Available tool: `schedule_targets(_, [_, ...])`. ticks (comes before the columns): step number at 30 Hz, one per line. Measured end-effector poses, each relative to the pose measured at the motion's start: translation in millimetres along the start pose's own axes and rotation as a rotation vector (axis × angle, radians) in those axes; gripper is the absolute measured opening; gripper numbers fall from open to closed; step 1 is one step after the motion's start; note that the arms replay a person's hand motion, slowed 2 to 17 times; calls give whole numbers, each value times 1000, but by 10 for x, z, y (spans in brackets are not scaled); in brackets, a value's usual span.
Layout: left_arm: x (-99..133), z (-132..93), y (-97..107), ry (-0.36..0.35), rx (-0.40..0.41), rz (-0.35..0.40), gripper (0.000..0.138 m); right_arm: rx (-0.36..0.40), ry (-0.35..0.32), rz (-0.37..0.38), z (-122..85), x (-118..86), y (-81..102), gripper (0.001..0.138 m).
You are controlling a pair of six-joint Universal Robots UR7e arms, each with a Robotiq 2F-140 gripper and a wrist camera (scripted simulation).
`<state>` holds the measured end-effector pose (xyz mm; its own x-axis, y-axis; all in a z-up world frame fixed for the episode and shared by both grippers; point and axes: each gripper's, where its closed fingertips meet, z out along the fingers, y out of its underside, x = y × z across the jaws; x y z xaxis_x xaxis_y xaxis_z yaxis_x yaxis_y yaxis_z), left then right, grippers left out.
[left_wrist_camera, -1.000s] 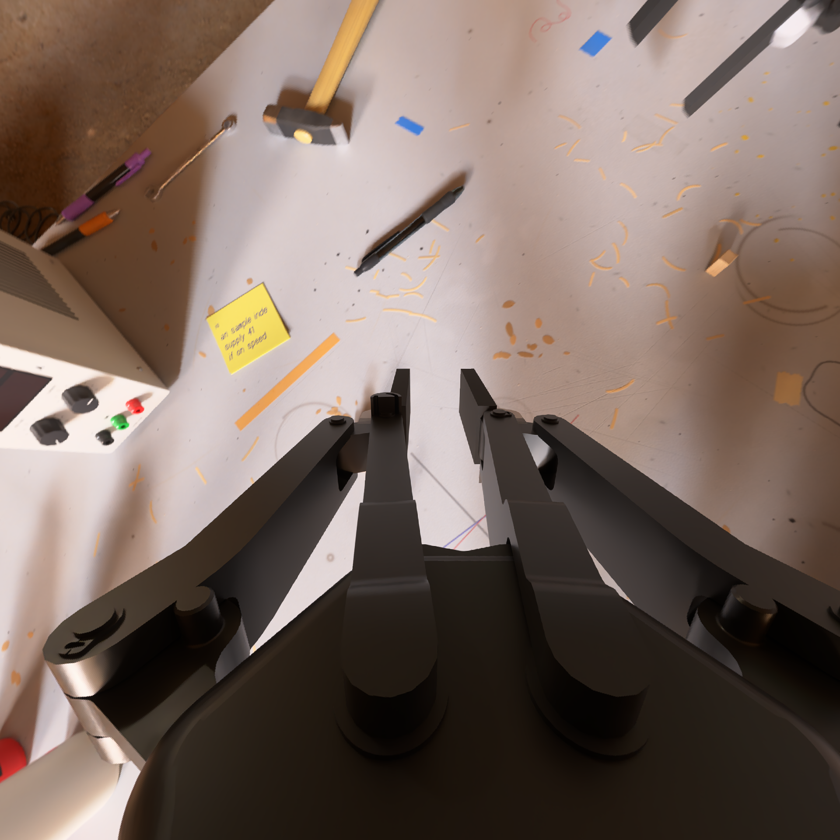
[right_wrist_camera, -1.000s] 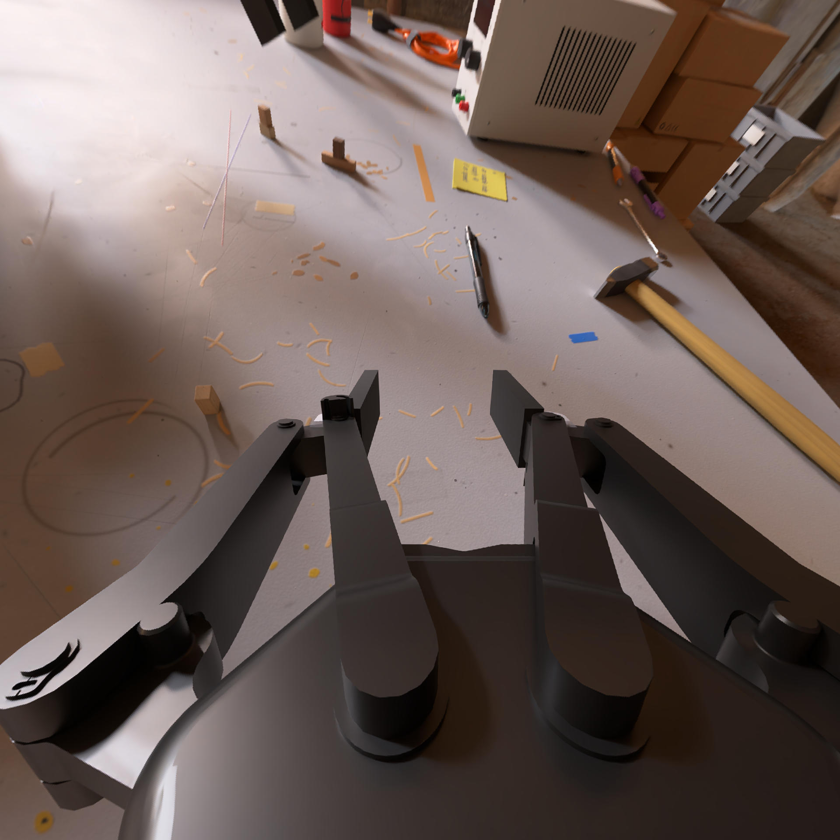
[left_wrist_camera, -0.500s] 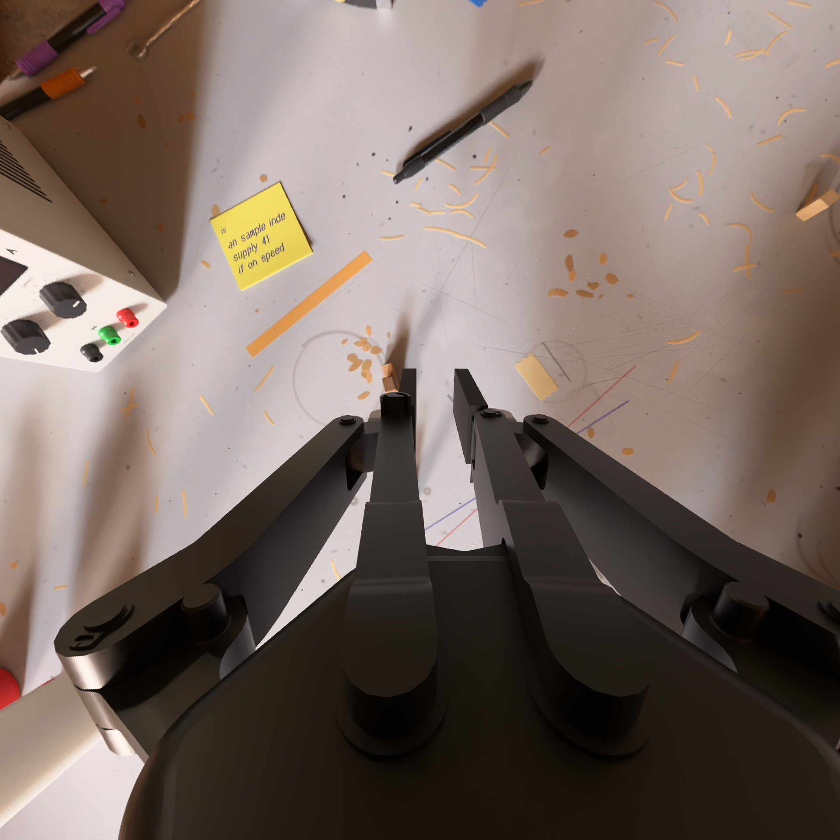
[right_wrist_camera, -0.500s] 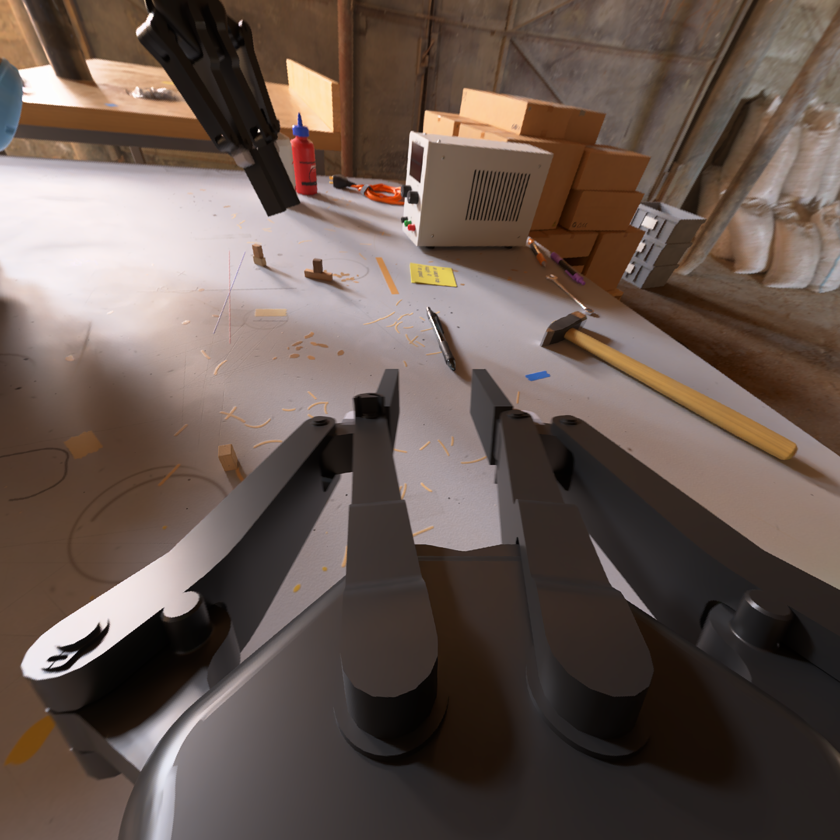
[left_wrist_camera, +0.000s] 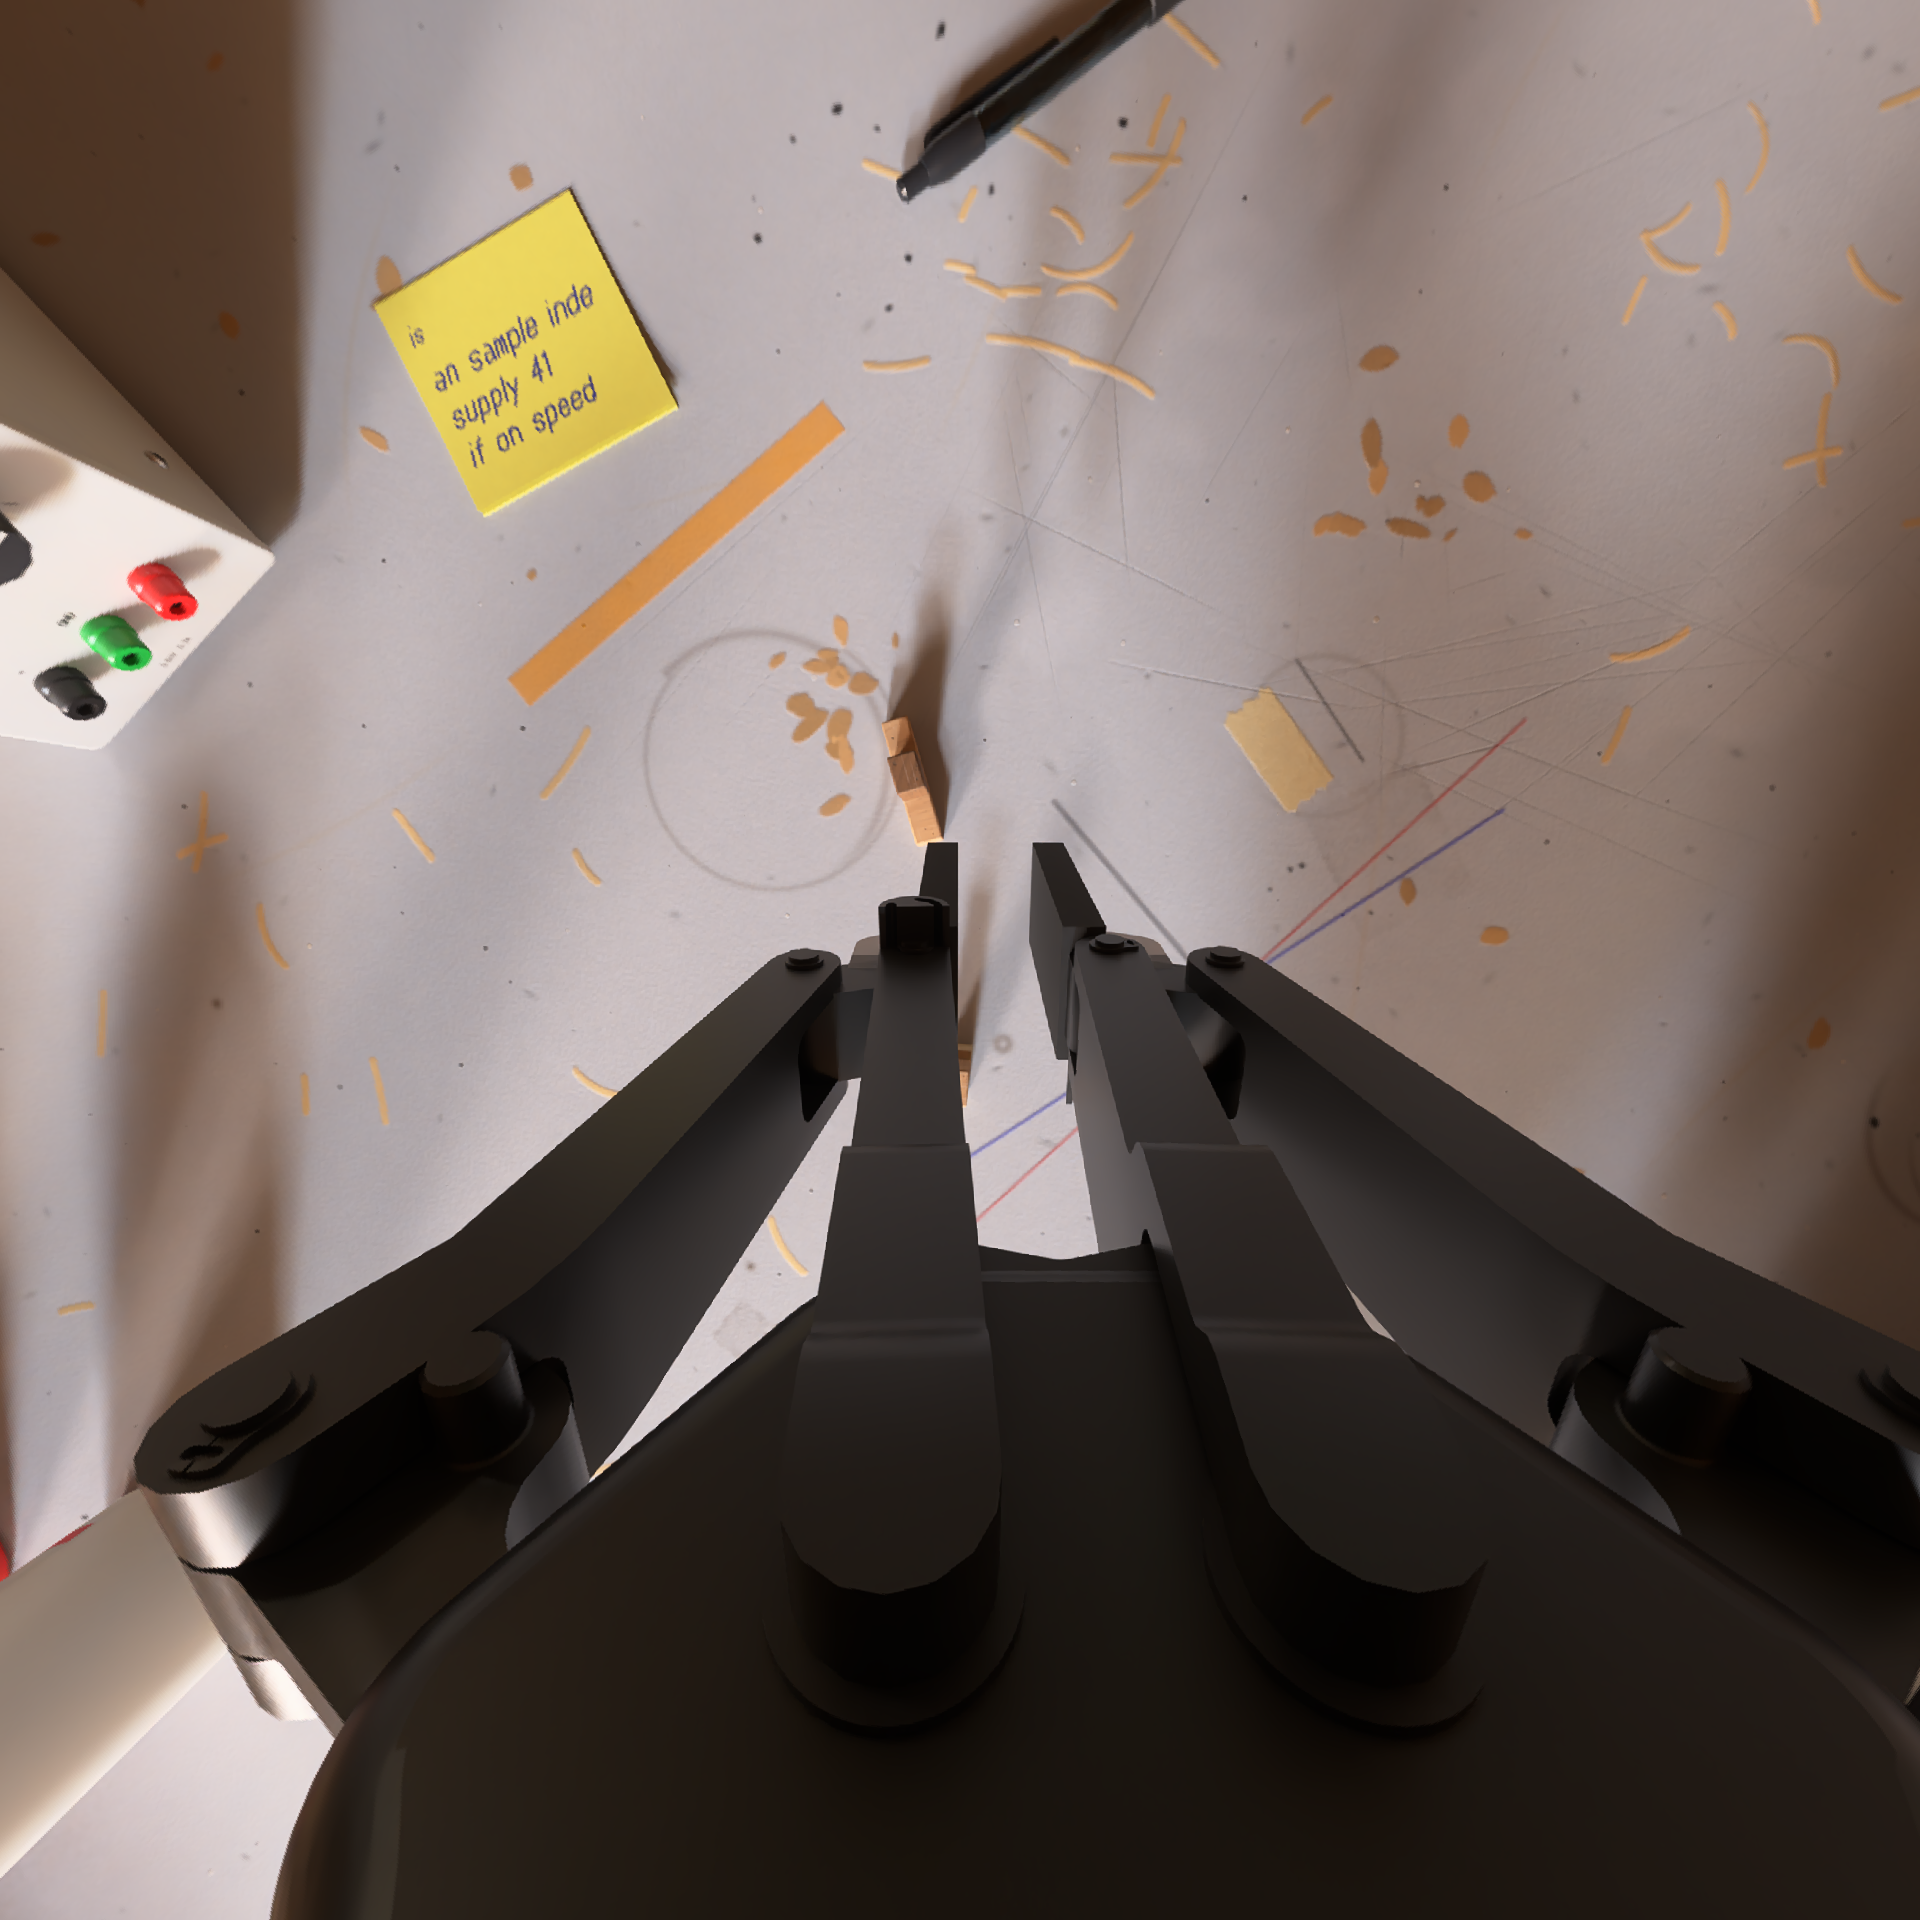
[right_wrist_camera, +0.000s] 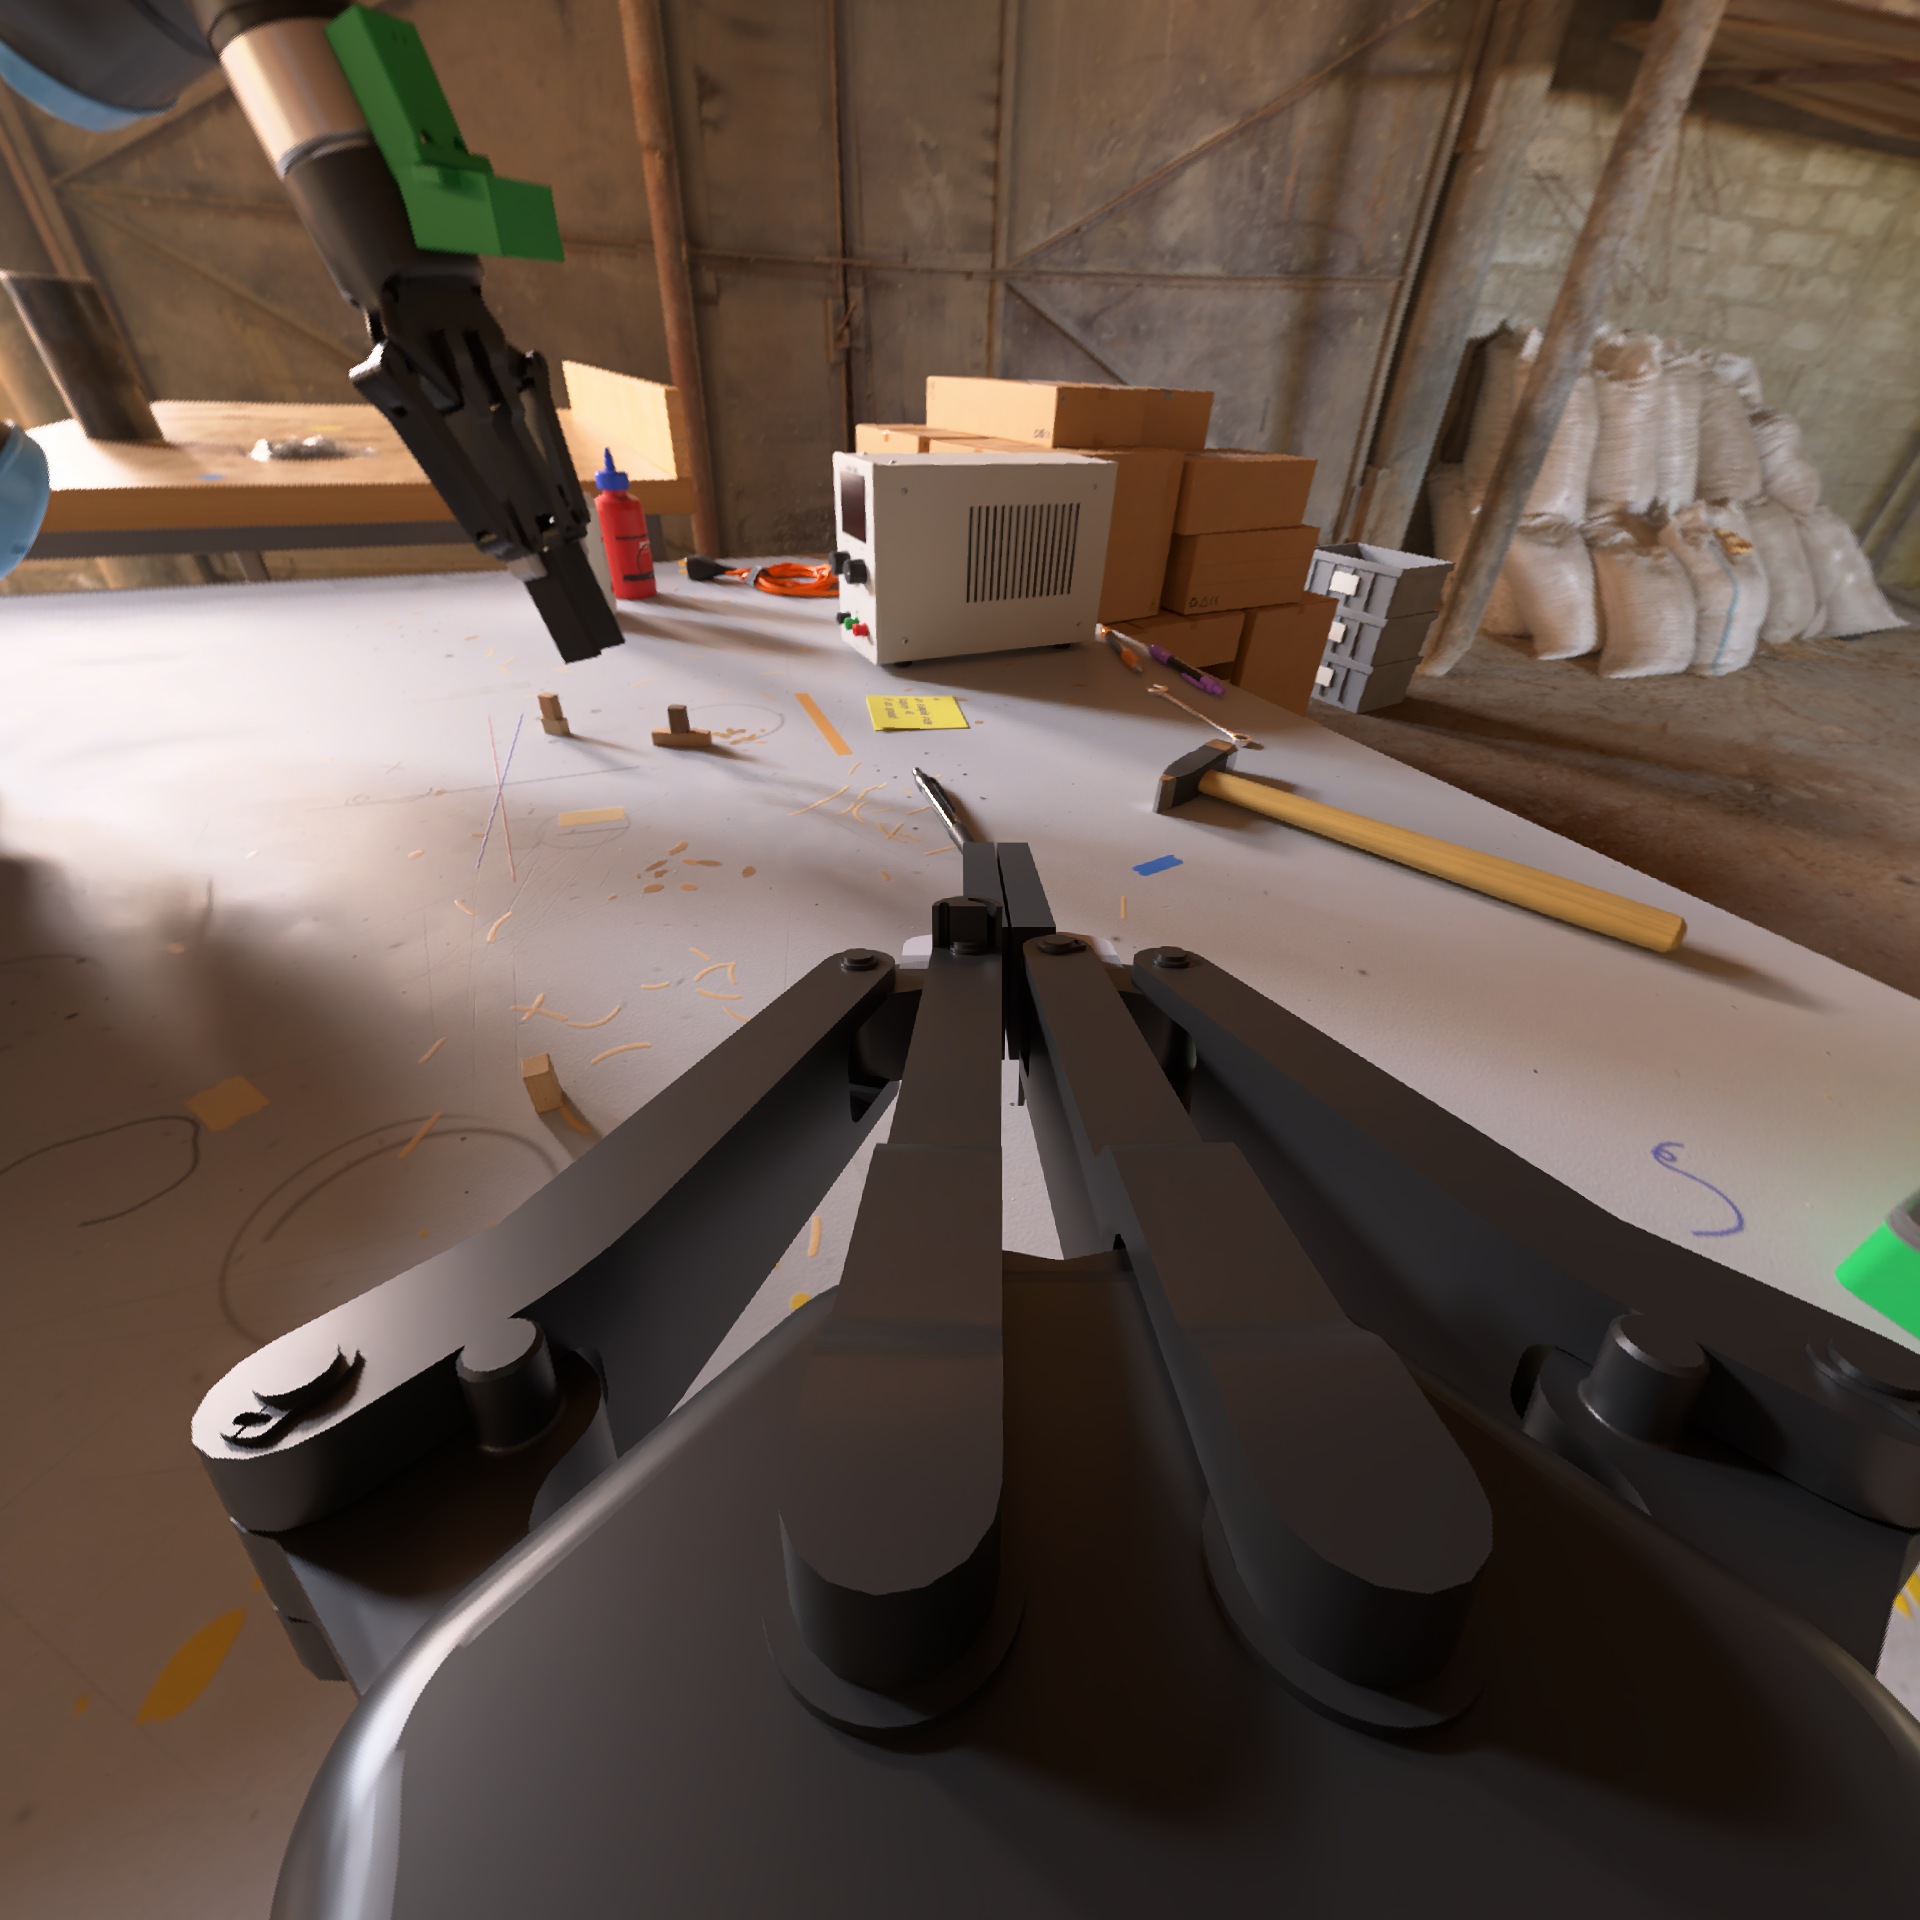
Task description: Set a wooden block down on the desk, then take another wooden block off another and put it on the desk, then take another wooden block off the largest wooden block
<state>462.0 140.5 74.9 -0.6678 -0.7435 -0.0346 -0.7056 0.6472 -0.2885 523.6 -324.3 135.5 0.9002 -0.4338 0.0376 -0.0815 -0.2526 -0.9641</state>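
Observation:
In the right wrist view, a small wooden block (right_wrist_camera: 540, 1081) lies alone on the white desk (right_wrist_camera: 312, 935), left of my right gripper (right_wrist_camera: 1000, 883), which is shut and empty. Farther off stand a small two-block stack (right_wrist_camera: 556, 715) and a flat, larger block with a small block upright on it (right_wrist_camera: 681, 730). My left gripper (right_wrist_camera: 571, 623) hangs above them. In the left wrist view, the left gripper (left_wrist_camera: 997, 868) is open by a narrow gap with nothing in it. The flat block with its small block (left_wrist_camera: 912, 774) lies just beyond the left fingertip. Another block (left_wrist_camera: 964, 1070) peeks from behind that finger.
A white power supply box (right_wrist_camera: 977, 556) stands at the back, and its corner shows in the left wrist view (left_wrist_camera: 104, 582). A yellow note (left_wrist_camera: 525, 353), an orange strip (left_wrist_camera: 675, 551), a black pen (left_wrist_camera: 1039, 83), a hammer (right_wrist_camera: 1423, 852), a red bottle (right_wrist_camera: 623, 540) and cardboard boxes (right_wrist_camera: 1236, 499) are around.
My right gripper has shut and tilted up away from the single block on the desk. My left gripper has moved in over the two stacks, its gap narrowed.

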Motion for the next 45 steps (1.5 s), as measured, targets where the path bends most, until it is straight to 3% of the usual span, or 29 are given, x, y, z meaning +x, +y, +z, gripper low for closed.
schedule_targets(15, [-50,138,255,35,-109,23,16,140,193,130,-352,233,73,4])
schedule_targets(26, [-22,219,374,73,-158,52,17,183,312,161,-493,376,144,5])
schedule_targets(45, [29,323,348,90,-137,86,19,176,367,190,-488,480,234,7])
